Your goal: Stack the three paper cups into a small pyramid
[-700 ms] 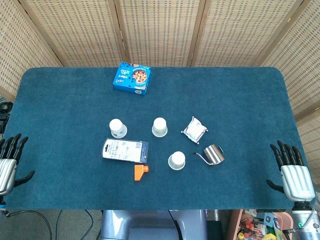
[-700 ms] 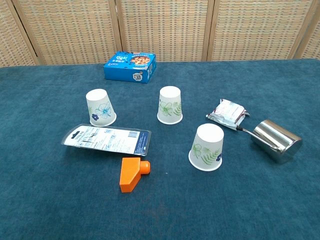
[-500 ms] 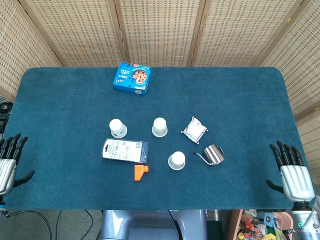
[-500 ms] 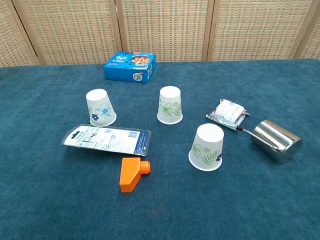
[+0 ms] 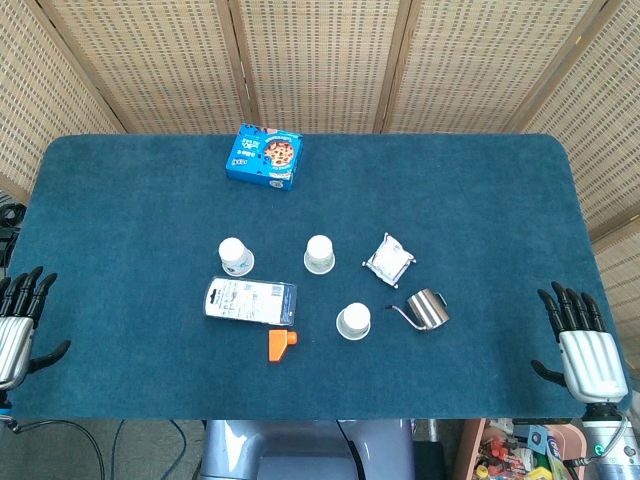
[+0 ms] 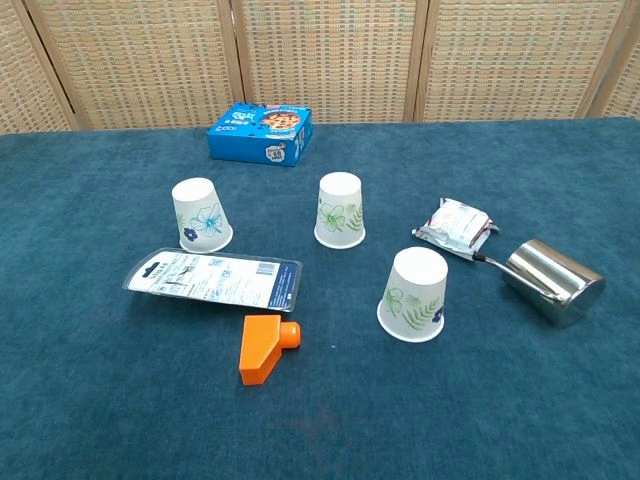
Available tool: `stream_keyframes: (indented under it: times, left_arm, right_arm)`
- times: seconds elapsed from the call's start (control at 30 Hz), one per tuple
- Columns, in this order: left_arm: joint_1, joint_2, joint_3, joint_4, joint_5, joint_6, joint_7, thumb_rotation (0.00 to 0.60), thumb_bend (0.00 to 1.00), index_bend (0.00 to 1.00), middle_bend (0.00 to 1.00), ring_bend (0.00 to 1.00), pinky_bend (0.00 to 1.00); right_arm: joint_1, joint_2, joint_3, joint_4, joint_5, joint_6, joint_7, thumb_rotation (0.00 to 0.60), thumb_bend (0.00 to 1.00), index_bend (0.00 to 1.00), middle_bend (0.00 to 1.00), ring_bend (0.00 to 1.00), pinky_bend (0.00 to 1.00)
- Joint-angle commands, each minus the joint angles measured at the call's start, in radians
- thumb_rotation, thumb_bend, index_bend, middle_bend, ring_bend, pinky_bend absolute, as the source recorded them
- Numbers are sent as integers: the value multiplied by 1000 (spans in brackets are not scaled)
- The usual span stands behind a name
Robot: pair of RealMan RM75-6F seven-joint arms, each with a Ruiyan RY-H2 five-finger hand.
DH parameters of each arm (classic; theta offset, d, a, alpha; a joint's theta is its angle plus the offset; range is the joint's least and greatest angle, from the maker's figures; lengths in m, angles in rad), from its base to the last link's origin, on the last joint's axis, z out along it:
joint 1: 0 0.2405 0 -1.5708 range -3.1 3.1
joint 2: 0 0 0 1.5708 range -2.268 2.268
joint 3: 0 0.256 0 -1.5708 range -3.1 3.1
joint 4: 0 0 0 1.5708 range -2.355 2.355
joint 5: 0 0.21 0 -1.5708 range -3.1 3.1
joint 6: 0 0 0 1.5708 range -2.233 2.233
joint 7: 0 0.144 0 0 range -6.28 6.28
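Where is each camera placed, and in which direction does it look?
Head view: high above the near edge, looking steeply down on the blue felt table; the open left hand and right hand show at the bottom corners.
Chest view: low at the near edge, looking across towards the wicker screen; no part of the robot shows.
Both share three upside-down white paper cups, a blue cookie box and a steel pitcher.

left hand (image 5: 14, 325) frame-cropped; box print illegible

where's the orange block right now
The orange block lies near the table's front edge in the chest view, just below the blister pack, left of the nearest paper cup.
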Motion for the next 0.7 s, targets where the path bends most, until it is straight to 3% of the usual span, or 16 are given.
stream_keyframes:
  times: [0.03, 0.5, 0.7]
  left_arm:
    - [-1, -1, 2, -3, 4, 0, 6, 600, 220, 0, 0, 0, 0]
    - [-8, -2, 1, -11, 6, -8, 6, 600, 220, 0, 0, 0, 0]
    - [-44, 10, -28, -46, 0, -35, 31, 600, 232, 0, 0, 0, 0]
  right_arm:
    - [0, 2, 0, -1, 1, -1, 2, 600, 70, 0, 0, 0, 0]
    - [2, -2, -4, 0, -2, -7, -1, 600, 70, 0, 0, 0, 0]
    - [6, -4, -6, 0, 0, -17, -1, 600, 70, 0, 0, 0, 0]
